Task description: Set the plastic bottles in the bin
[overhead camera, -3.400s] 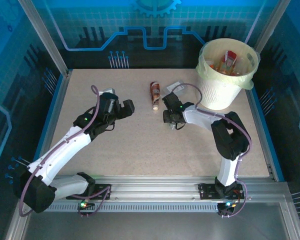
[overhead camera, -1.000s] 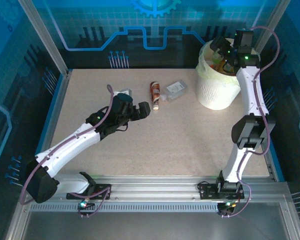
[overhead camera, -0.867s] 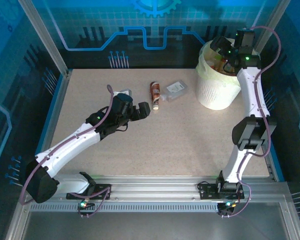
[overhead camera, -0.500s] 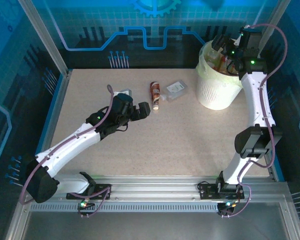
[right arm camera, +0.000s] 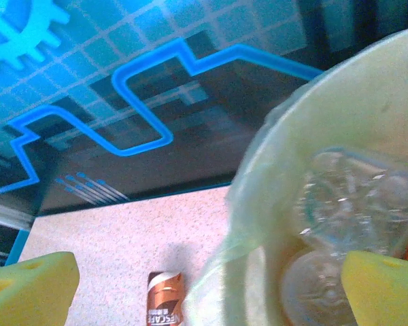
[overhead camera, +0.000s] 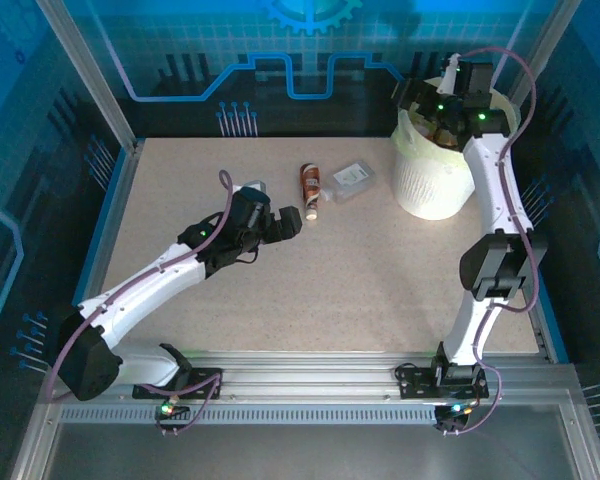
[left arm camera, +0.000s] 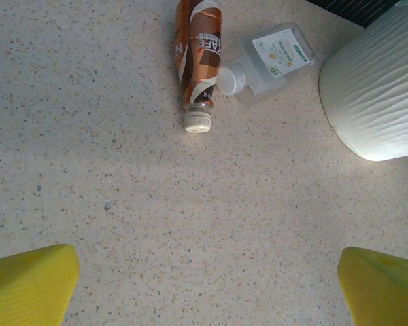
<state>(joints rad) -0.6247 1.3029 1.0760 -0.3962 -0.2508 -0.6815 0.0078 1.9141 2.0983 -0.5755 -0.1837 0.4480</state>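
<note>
Shifted since half a second ago: right pincer (overhead camera: 423,103), now swung further left over the bin (overhead camera: 430,190); left pincer (overhead camera: 285,217) unchanged.

Overhead view.
- Right pincer: above the bin's far-left rim, arm stretched up. I judge it has nothing left to drop.
- Left pincer: well above the table (overhead camera: 360,290), aimed at the two bottles left out, so lined up for the next pick.
- Brown bottle (overhead camera: 309,186): lying down, just ahead of the left pincer.
- Clear bottle (overhead camera: 350,178): lying down, just beyond the brown one, between it and the bin.
- Surface: pale speckled top, metal rail on the near side.
- Room: blue-lit panels with printed lines and a gear, metal posts at the corners.

Left wrist view.
- Left pincer (left arm camera: 204,288): fingers wide apart, nothing between them.
- Brown bottle (left arm camera: 198,54): ahead, white cap towards me.
- Clear bottle (left arm camera: 275,54): ahead to the right, its cap touching or nearly touching the brown bottle's neck.
- Bin (left arm camera: 374,88): ribbed white wall, far right.

Right wrist view.
- Right pincer (right arm camera: 204,288): fingers apart and empty.
- Bin (right arm camera: 258,176): yellowish bag over the rim, below and to the right.
- Crushed bottles (right arm camera: 353,204): clear, inside the bin.
- Brown bottle (right arm camera: 164,299): on the table, below left.
</note>
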